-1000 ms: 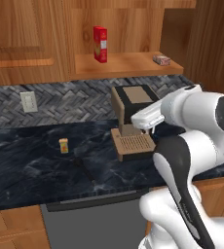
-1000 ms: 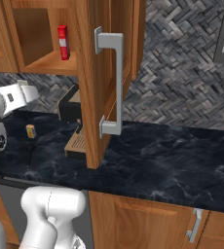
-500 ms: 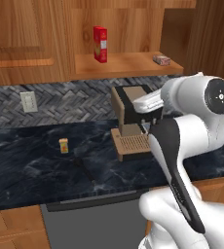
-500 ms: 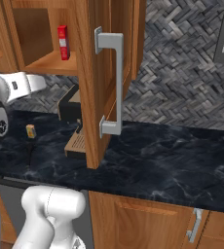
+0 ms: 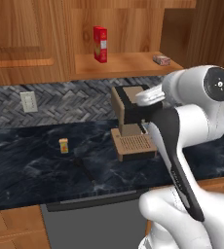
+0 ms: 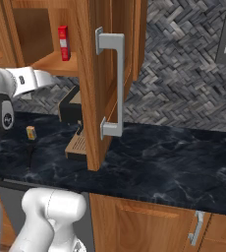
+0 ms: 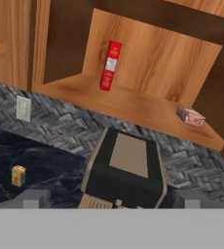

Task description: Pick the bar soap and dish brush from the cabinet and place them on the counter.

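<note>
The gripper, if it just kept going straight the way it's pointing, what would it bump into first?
Most likely the black-and-tan coffee machine on the counter; it sits dead ahead between the open fingers. The cabinet shelf with the bar soap lies higher. Depth is hard to judge.

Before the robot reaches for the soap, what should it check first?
1. Cabinet door open: ok.
2. Bar soap on the shelf, near its end, nothing on it: ok.
3. End effector open and empty: ok.
4. Tall red box apart from the soap: ok.
5. Dish brush off the shelf, lying on the counter: ok.
6. Coffee machine sits below the shelf, close under the reach path: cannot tell if it clears.
</note>
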Motion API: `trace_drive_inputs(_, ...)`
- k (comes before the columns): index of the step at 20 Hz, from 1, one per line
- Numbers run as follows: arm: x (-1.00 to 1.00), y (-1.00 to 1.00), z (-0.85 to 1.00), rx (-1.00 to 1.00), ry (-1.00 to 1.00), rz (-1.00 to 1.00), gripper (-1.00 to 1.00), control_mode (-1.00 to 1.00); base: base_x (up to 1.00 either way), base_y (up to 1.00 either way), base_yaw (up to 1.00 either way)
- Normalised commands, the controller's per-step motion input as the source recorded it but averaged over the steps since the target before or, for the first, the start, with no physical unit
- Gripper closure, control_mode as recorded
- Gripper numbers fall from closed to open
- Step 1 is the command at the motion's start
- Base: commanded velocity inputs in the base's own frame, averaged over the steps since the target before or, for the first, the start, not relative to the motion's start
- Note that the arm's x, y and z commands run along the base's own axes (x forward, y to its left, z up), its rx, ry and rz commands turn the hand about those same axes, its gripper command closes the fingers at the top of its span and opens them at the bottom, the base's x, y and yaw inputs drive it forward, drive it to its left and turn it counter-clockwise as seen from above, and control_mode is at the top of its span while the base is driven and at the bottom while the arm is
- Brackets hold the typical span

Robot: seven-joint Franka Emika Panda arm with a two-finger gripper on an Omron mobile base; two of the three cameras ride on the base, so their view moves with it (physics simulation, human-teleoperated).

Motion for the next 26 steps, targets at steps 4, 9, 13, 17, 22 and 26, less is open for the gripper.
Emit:
trace_drive_inputs(4,0.09,-0.15,0.00,0.00,0.00,0.00,-1.00,-1.00,0.00,0.00,0.00)
trace_drive_inputs(9,0.18,-0.18,0.00,0.00,-0.02,0.00,-1.00,-1.00,0.00,0.00,0.00)
trace_drive_inputs(13,0.33,-0.17,0.03,0.00,-0.01,0.00,-1.00,-1.00,0.00,0.00,0.00)
trace_drive_inputs(17,0.32,-0.09,0.13,0.01,-0.03,0.00,-1.00,-1.00,0.00,0.00,0.00)
trace_drive_inputs(22,0.39,-0.01,0.08,0.01,-0.01,0.00,-1.00,-1.00,0.00,0.00,0.00)
trace_drive_inputs(26,0.32,0.00,0.00,0.00,0.00,0.00,-1.00,-1.00,0.00,0.00,0.00)
